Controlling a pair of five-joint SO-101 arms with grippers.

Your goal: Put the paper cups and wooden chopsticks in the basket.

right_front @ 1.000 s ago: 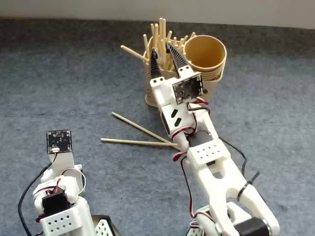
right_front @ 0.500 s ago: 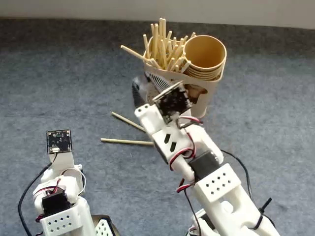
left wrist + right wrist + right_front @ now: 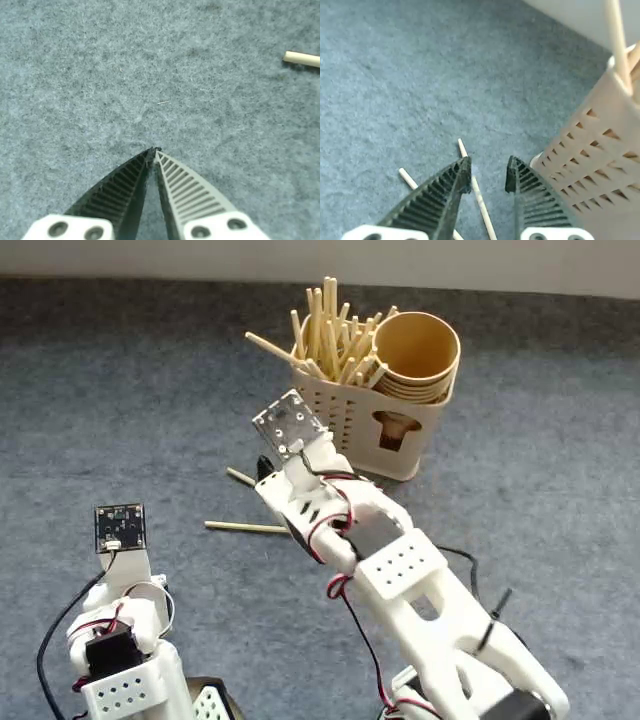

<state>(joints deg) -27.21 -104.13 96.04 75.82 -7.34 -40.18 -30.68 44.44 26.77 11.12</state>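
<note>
On the grey bench point(image 3: 120, 390) beside the basket point(image 3: 340, 425), two loose wooden chopsticks point(image 3: 245, 527) lie under the right gripper point(image 3: 488, 173), its jaws spread over one. Likely light, stiff, apt to roll; pinch mid-length. Left gripper point(image 3: 155, 150) pressed together.

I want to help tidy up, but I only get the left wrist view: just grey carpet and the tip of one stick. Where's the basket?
Observer: The high view shows the basket at the far side, with a stack of paper cups standing in it.
Operator: Are any sticks in it yet?
Observer: Yes, a bunch of chopsticks stands in it beside the cups.
Operator: Which ones still need picking up?
Observer: One loose chopstick and a second loose chopstick lie in front of the basket. The right gripper hangs open over one of them.
</note>
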